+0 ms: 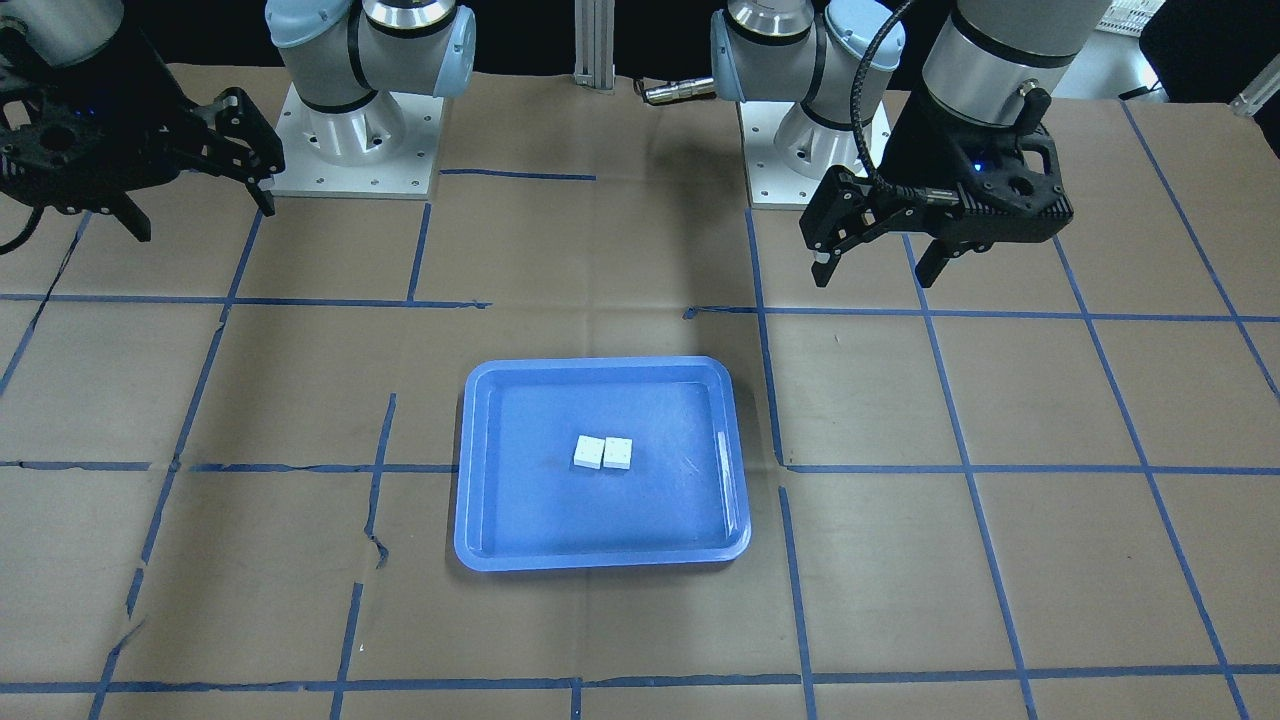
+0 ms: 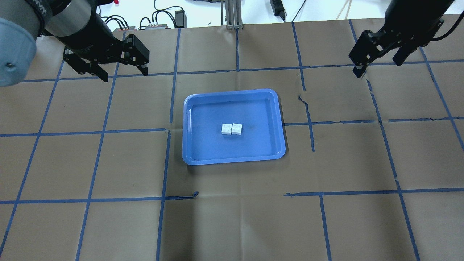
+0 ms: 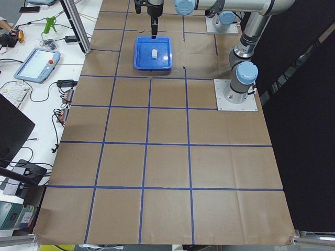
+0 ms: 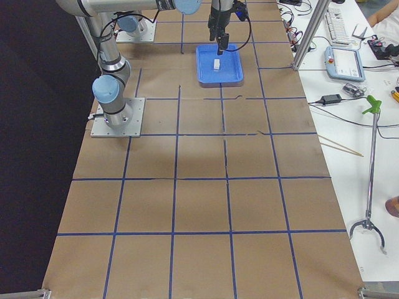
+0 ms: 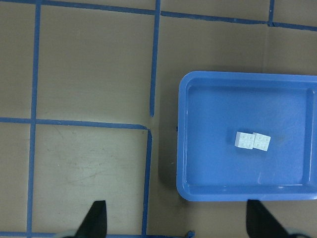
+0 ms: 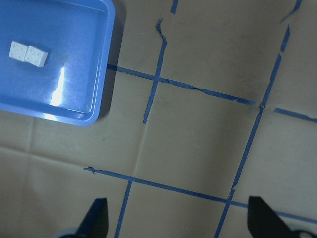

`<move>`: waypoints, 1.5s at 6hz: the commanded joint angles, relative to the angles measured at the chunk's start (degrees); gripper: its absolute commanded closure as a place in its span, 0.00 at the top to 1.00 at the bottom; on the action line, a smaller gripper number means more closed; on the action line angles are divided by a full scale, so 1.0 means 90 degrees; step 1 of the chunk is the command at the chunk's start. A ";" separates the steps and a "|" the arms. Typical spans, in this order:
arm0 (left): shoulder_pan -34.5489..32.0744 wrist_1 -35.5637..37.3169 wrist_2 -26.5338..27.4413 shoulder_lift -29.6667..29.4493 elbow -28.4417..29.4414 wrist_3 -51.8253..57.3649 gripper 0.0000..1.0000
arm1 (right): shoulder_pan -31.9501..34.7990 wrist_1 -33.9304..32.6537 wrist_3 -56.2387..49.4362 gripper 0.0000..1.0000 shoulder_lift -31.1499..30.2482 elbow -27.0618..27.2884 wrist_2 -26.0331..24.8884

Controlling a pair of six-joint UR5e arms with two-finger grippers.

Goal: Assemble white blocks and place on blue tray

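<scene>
The blue tray [image 1: 600, 364] lies mid-table; it also shows in the overhead view [image 2: 232, 91]. Two white blocks [image 1: 589, 451] [image 1: 618, 453] lie side by side and touching in the tray's middle, studs up, also seen from overhead [image 2: 226, 128] [image 2: 237, 128]. My left gripper [image 2: 125, 74] [image 1: 872, 275] is open and empty, raised above the table away from the tray. My right gripper [image 2: 378, 67] [image 1: 205, 218] is open and empty, also raised and well off the tray. The left wrist view shows the blocks [image 5: 252, 141] in the tray [image 5: 183, 148]; so does the right wrist view [image 6: 28, 52].
Brown paper with a blue tape grid covers the table. The two arm bases [image 1: 355, 130] [image 1: 815, 140] stand at the robot's side. An aluminium post [image 2: 232, 14] and cables sit past the far edge. The tape is torn in places near the tray [image 2: 306, 103].
</scene>
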 commanded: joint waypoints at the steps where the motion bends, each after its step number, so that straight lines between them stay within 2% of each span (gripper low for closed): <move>1: 0.0000 0.0000 0.0003 0.0002 0.0010 0.0000 0.99 | 0.0307 0.0148 0.1481 1.00 -0.0145 -0.0046 -0.0018; 2: 0.0000 0.0000 -0.0007 0.0002 0.0020 -0.0010 0.99 | 0.0658 0.0139 0.2309 1.00 -0.0107 -0.0046 -0.0028; 3: 0.0000 0.0000 -0.0007 0.0002 0.0030 -0.0010 0.99 | 0.0826 0.0100 0.2491 1.00 -0.0077 -0.0046 -0.0028; 9: 0.0000 0.0000 -0.0007 0.0002 0.0040 -0.0010 0.99 | 0.0583 -0.0018 0.2210 1.00 0.0040 0.0150 0.0021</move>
